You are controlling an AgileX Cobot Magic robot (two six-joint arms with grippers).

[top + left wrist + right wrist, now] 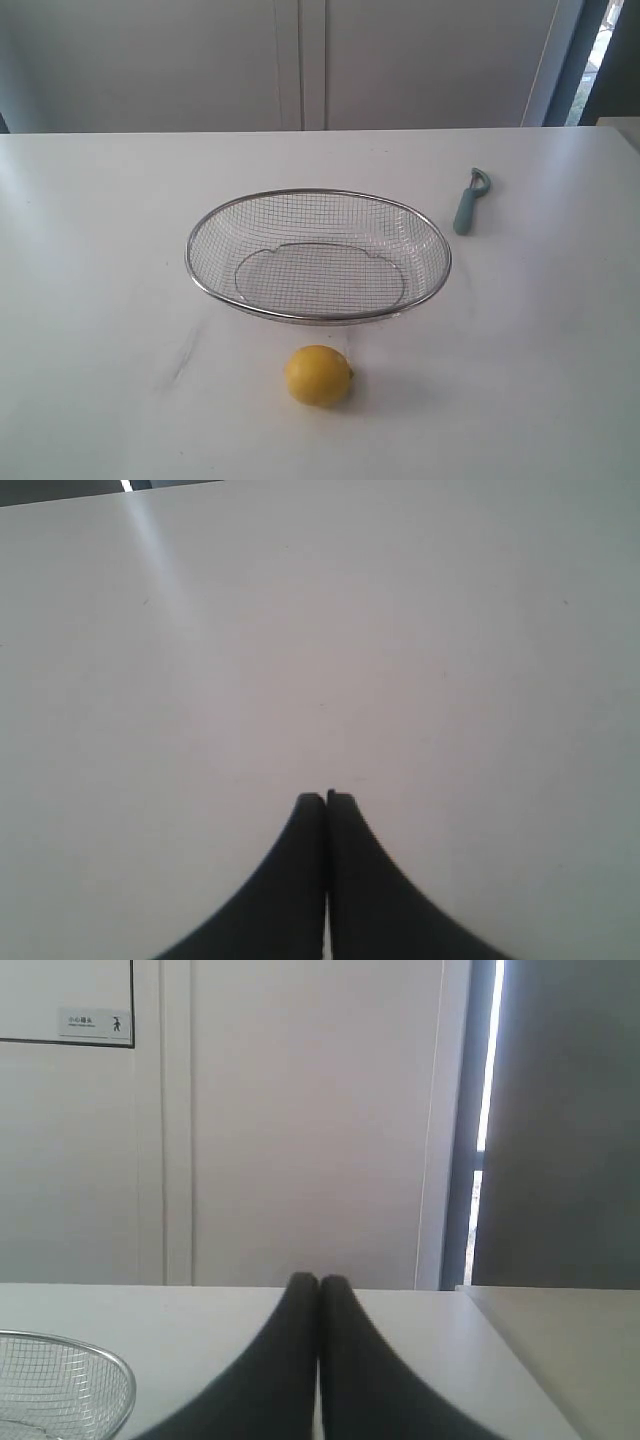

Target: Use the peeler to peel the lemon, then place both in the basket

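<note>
In the exterior view the white desk (90,300) carries 3 things. The basket (300,316), an oval of silver wire mesh with a thick rim, sits upright at the centre of the frame. The lemon (318,375) lies on the desk at lower centre, just below the basket's near rim but not touching it, its skin whole and yellow on the side that shows. The peeler (466,205) lies flat in the upper right, to the right of the basket and apart from it, with the teal handle toward the bottom of the frame and the metal head toward the top.

The left end effector (327,798) is closed, its 2 dark fingers pressed together on nothing, above bare desk. The right end effector (319,1280) is likewise fully closed with nothing in it, pointing across the desk toward a pale wall with a small sign (95,1023). Part of the basket's rim shows in that view.
</note>
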